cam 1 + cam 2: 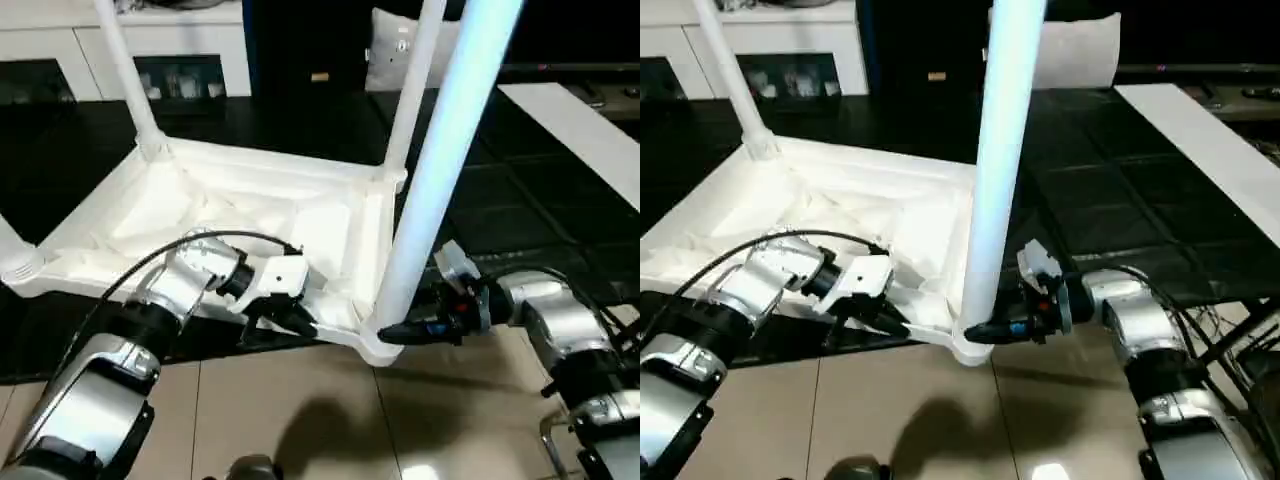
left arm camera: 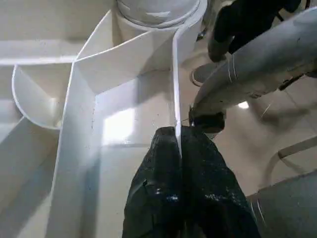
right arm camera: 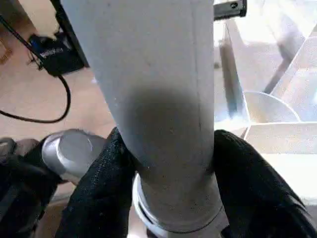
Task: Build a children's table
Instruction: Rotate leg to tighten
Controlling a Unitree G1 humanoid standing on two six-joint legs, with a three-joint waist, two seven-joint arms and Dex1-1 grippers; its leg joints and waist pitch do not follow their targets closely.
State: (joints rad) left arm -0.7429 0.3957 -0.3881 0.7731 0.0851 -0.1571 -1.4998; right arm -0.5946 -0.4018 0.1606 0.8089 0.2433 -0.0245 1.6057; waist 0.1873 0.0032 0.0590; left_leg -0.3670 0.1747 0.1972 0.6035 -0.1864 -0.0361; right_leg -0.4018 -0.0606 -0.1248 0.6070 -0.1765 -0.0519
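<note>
Presently: children's table (image 1: 250, 215), inverted on the black-covered work table, legs pointing up.
Head views: ribbed underside faces up; near-corner leg (image 1: 440, 170) stands almost vertical, long axis leaning slightly. Left wrist view: left gripper (image 2: 179, 148) pinches the table's thin rim, fingers pressed together. Right wrist view: right gripper (image 3: 168, 163) clasps that leg's base just above its socket.

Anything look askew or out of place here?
Nothing stands out. The upturned top carries upright legs; the right gripper clasps the near leg at its socket, and the left gripper pinches the rim.
</note>
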